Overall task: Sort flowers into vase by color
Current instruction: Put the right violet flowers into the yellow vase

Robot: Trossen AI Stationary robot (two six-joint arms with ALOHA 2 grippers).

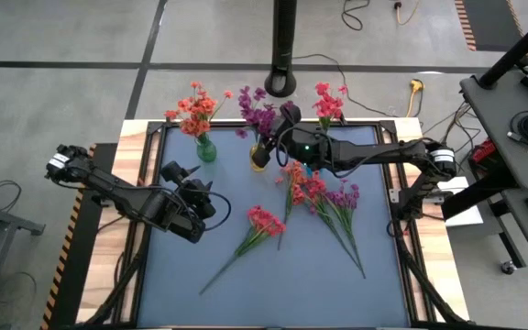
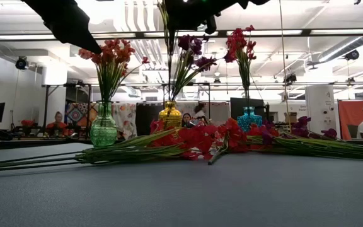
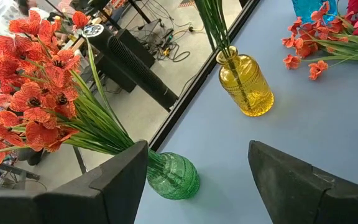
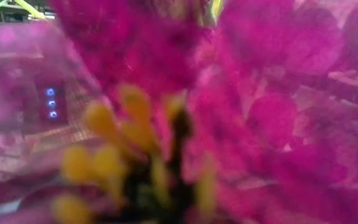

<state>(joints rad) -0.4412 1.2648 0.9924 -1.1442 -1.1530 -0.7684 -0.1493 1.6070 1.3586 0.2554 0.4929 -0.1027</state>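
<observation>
Three vases stand along the table's far edge. The green vase [image 1: 206, 149] holds orange-red flowers [image 1: 195, 105], the yellow vase [image 1: 259, 156] purple flowers [image 1: 257, 112], and the blue vase [image 2: 249, 118] pink-red flowers [image 1: 328, 103]. More flowers lie flat on the blue mat: a pink-red one [image 1: 264, 220], orange-red ones [image 1: 297, 181] and purple ones [image 1: 342, 197]. My right gripper [image 1: 287, 115] is level above the yellow vase, shut among the purple blossoms [image 4: 185, 74]. My left gripper [image 3: 194, 186] hovers open at the table's left, facing the green vase [image 3: 174, 177]. My right gripper is shut on a purple flower standing over the yellow vase, coming at it level from the table's right. Magenta blossoms fill its wrist view and hide the fingers, so the part held cannot be told. The stem [image 2: 167, 57] runs upright down into the vase.
The loose flowers' long green stems [image 1: 351, 247] fan out toward the near edge at centre and right. A black post [image 1: 282, 55] stands behind the table. Bare mat [image 1: 181, 284] lies at the near left.
</observation>
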